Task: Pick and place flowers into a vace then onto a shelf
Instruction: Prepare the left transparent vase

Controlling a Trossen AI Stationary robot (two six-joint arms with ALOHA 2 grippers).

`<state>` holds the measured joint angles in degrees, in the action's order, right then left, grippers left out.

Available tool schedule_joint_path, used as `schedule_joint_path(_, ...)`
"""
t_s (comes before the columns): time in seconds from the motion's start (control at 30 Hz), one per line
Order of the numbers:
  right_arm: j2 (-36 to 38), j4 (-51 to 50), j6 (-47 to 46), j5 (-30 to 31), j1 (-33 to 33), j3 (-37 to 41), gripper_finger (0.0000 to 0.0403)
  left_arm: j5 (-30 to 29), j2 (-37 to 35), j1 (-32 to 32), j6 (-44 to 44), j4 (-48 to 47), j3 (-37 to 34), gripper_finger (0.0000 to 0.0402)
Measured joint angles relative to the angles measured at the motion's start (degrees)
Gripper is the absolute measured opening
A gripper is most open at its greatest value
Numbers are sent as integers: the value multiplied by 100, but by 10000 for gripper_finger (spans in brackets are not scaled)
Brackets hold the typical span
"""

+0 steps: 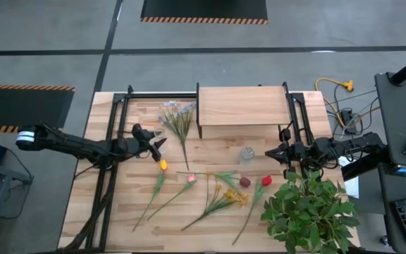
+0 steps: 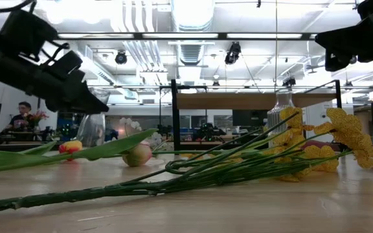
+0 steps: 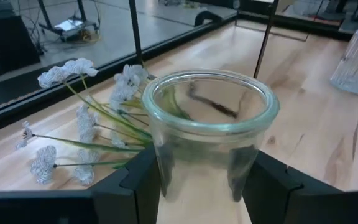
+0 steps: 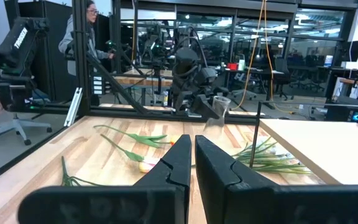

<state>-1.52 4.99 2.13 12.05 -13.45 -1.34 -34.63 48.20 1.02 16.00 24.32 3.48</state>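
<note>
Holding a clear glass jar (image 3: 210, 134) between its two fingers (image 3: 138, 180), the left claw (image 1: 157, 146) hangs above the left half of the counter (image 1: 118, 204); its fingers are part-way open and pressed to the jar's sides, and the right wrist view shows the jar (image 4: 216, 107) tilted and clear of the wood. Just beyond the jar, toward the counter's far edge, lies the pale blue-white sprig (image 1: 177, 116), its stems running back toward the middle. The shelf (image 1: 242, 106) stands at the middle of the far edge on thin black legs. Near its front right leg stands a ribbed clear vase (image 1: 247, 155), upright on the counter. The right claw (image 1: 282, 152) hovers beside this vase, toward the counter's right edge, fingers closed together on nothing. The remaining flowers lie flat along the near half: a yellow tulip (image 1: 163, 165) closest to the left claw, a pink tulip (image 1: 191, 178), small yellow blossoms (image 1: 232, 195), a dark red head (image 1: 244, 182) and a red tulip (image 1: 266, 181). A bushy leafy plant (image 1: 309, 208) fills the near right corner. A person (image 4: 87, 28) stands in the room beyond the counter.
</note>
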Motion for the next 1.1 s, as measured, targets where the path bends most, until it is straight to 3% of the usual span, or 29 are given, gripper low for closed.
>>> schedule_joint_path(0.23,0,0,0,0,-4,0,13,111,15,0,56,-121,-36,205)
schedule_joint_path(0.53,-7,-2,-12,-3,-4,0,13,284,2,2,42,-334,295,274)
schedule_joint_path(0.67,-7,-2,-17,-4,-4,0,13,306,4,2,-297,-512,552,287)
schedule_joint_path(0.87,-7,-2,-17,-4,-2,0,13,307,4,2,-546,-1475,1209,289)
schedule_joint_path(1.1,-4,-2,-4,-2,-2,0,13,298,5,5,-447,-3358,2384,289)
